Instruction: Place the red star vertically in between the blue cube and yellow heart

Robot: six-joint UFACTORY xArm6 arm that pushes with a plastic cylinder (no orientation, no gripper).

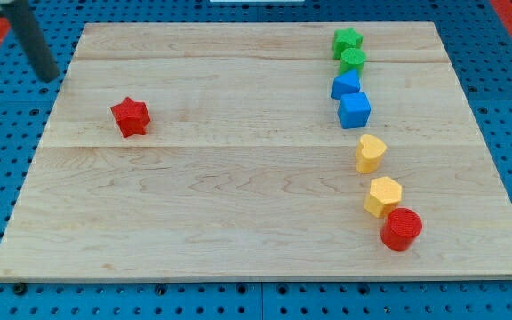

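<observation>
A: Hand state cannot be told: only a straight dark rod [32,40] shows, slanting in at the view's top left, its upper part cut off by the frame.

B: And my tip [48,76]?

A: It lies just off the worktop [194,222] at its top-left corner, well apart from every block.

B: Blocks, near to far?

A: Along the view's right: red cylinder [402,228] touching a yellow hexagon [383,196]; yellow heart [371,153]; blue cube [355,110] touching a second blue block [346,85], its shape unclear; green cylinder [353,60]; green star [348,41].

B: Red star [131,116]?

A: Alone at the view's left, near my tip, far from the gap between cube and heart.
</observation>
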